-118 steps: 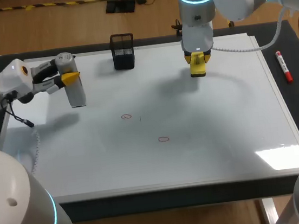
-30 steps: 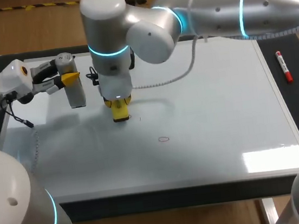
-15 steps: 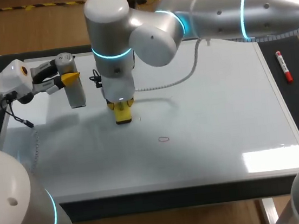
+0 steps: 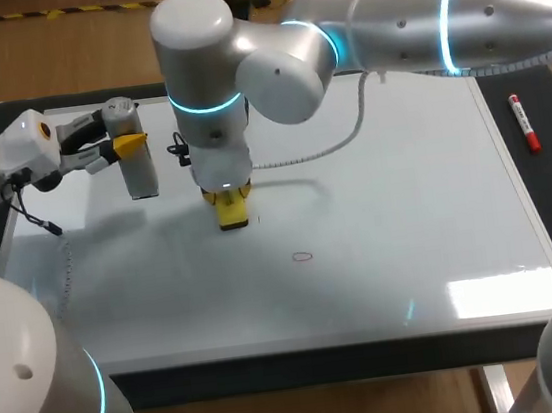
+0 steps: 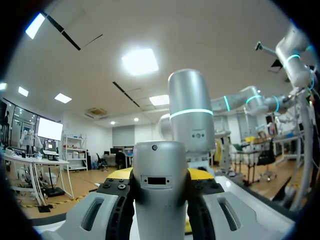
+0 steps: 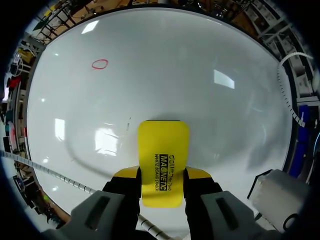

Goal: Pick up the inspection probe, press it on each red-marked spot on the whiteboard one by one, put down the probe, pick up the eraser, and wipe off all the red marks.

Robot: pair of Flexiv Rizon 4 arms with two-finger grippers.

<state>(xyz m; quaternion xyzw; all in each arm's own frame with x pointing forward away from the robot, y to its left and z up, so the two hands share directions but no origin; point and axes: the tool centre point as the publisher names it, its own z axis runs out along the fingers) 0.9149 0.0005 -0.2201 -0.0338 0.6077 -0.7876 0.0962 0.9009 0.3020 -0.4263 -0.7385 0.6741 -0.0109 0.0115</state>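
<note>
Right pincer (image 4: 228, 206): pinching eraser (image 6: 163, 162) on whiteboard (image 4: 403, 171), centre-left; wiping apparently underway. Left pincer (image 4: 130, 144): pinching probe (image 4: 142, 178), upper left. One red mark (image 4: 302, 257) visible, centre, unwiped.

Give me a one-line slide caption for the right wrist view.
Right end effector shut on a flat yellow eraser over the glossy whiteboard, one red circle mark ahead.
</note>
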